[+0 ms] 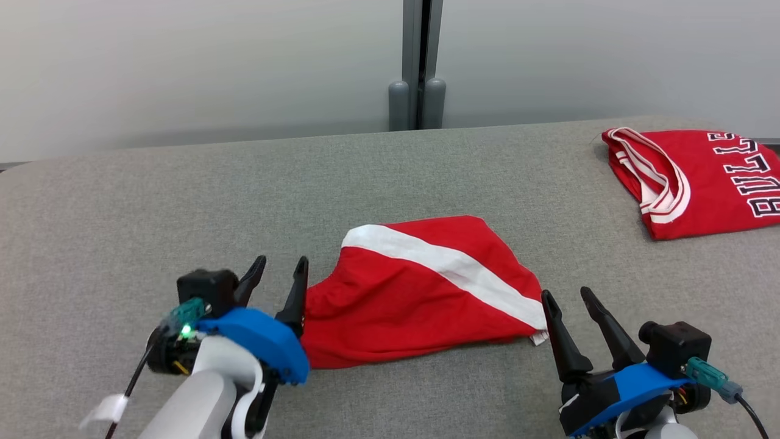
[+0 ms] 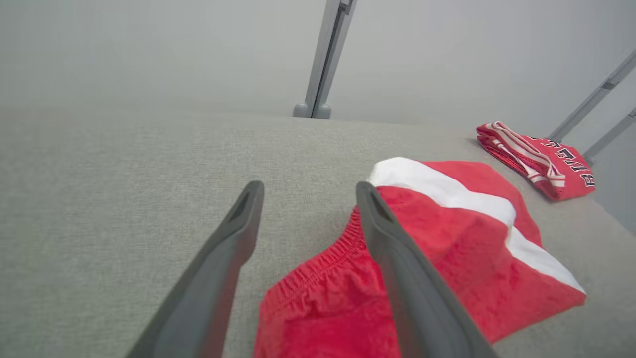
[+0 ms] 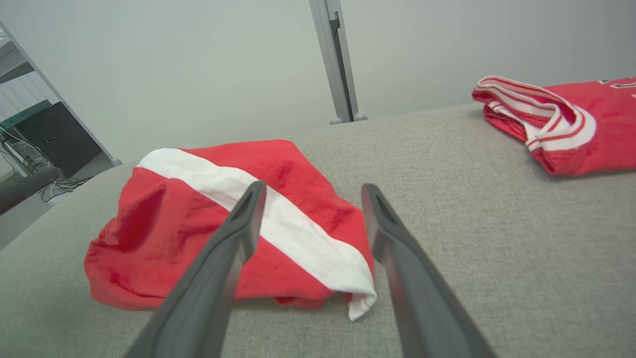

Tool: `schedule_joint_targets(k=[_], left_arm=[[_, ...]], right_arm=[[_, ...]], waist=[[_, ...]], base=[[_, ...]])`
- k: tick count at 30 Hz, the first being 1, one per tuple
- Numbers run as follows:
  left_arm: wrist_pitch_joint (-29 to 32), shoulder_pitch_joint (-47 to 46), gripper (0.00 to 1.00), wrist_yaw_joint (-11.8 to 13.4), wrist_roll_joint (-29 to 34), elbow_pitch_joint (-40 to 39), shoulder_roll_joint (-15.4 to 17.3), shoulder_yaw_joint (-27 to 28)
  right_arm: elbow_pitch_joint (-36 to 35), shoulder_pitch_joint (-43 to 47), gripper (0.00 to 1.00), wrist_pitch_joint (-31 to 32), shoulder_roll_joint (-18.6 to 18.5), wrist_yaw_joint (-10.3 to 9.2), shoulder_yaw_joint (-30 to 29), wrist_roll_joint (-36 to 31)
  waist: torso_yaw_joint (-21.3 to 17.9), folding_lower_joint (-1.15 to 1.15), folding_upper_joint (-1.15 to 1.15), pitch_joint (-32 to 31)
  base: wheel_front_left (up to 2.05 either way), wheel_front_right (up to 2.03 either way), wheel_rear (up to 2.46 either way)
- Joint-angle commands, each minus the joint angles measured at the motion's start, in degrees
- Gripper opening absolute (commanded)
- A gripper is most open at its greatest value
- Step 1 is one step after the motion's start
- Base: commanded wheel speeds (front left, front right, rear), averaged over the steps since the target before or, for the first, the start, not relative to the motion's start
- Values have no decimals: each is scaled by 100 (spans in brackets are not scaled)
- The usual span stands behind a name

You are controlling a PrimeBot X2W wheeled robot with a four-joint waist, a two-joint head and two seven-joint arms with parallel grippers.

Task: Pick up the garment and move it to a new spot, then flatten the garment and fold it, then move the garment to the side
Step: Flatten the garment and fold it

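Observation:
The garment (image 1: 420, 299) is a pair of red shorts with a white stripe, lying folded and slightly rumpled on the grey table (image 1: 183, 201). My left gripper (image 1: 282, 262) stands open at its left edge, the inner finger right beside the gathered waistband. In the left wrist view that gripper (image 2: 309, 186) has its right finger over the red cloth (image 2: 447, 238), with nothing pinched. My right gripper (image 1: 565, 294) is open just off the garment's right corner. In the right wrist view the garment (image 3: 164, 214) lies to the left, beyond the spread fingers of that gripper (image 3: 313, 186).
A folded red jersey (image 1: 701, 183) with white trim and dark lettering lies at the table's far right corner, apart from the shorts. A grey post (image 1: 417, 91) stands behind the table's back edge against a pale wall. Bare table stretches left of the garment.

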Motion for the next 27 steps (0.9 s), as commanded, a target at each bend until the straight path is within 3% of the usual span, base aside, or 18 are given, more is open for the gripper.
schedule_joint_targets(k=[1, 8, 13, 14, 15, 16, 22, 27], left_arm=[[296, -303, 100, -47, -133, 11, -97, -39], [1191, -1111, 100, -172, -645, 583, -576, -5], [1683, -1413, 100, -168, -753, 1001, -643, -106], [1717, -1464, 69, -190, -718, 1020, -621, -136], [1710, -1495, 14, -232, -702, 1023, -612, -165], [1773, -1467, 0, -282, -711, 1037, -602, -215], [1556, -1269, 0, -416, -588, 809, -502, -309], [1215, -798, 0, -587, -566, 178, -379, -409]], right_arm=[[-13, -57, 100, -13, 1, 3, 36, -7], [29, -269, 100, -78, 0, 3, 218, 79], [104, -354, 100, -160, 3, 3, 234, 107], [116, -366, 100, -169, 3, 3, 233, 112], [128, -374, 100, -195, 4, 3, 215, 112], [140, -376, 100, -210, 4, 3, 205, 109], [180, -309, 100, -259, 6, 3, 119, 77], [166, -250, 100, -237, 6, 3, 50, 43]], waist=[[-30, 0, 1, 53], [-293, 0, 1, 362], [-474, 0, 1, 493], [-505, 0, 1, 512], [-517, 0, 1, 522], [-525, 0, 1, 525], [-450, 0, 1, 482], [-207, 0, 1, 377]], base=[[0, 0, 0], [0, 0, 0], [0, 0, 0], [0, 0, 0], [0, 0, 0], [0, 0, 0], [0, 0, 0], [0, 0, 0]])
